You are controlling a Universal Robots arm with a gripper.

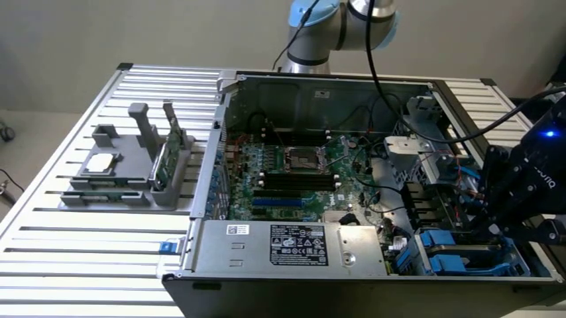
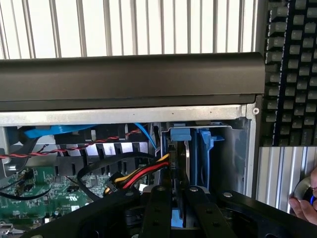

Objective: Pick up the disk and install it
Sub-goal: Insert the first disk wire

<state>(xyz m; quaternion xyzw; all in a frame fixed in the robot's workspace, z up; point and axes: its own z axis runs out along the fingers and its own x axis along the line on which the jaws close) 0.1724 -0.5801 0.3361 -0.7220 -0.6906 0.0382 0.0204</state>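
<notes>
Open computer case (image 1: 354,165) lying on its side on a slatted aluminium table (image 1: 79,265), side panel off, green motherboard (image 1: 292,172) exposed, grey power supply (image 1: 292,245) with label along the near edge. 1 robot arm, base joint (image 1: 340,26) behind the case, black wrist and gripper (image 1: 508,228) reaching down into the drive-bay corner at the exterior view's right. 1 disk (image 2: 184,168), silver-grey metal in a blue plastic carrier, standing on edge in the bay slot at that corner; in the wrist view it sits directly between the 2 black fingers (image 2: 158,213), which are drawn in narrow against its faces, so the gripper (image 2: 173,218) is nearly closed and has hold of the disk. Blue carrier parts (image 1: 447,255) show in the bay just beside the gripper in the exterior view. Red, yellow and black cable bundle (image 2: 143,173) runs up to the disk's side, touching or nearly so; cannot tell which. Blue cable (image 2: 143,136) loops behind it. 1 grey fixture (image 1: 128,169) on the table at the exterior view's left, well apart from the case, holding a small square silver chip (image 1: 102,162) and an upright green circuit card (image 1: 168,159). 1 black keyboard (image 2: 292,74) beyond the case edge. 1 person's hand (image 2: 307,206) near the case corner in the wrist view.
</notes>
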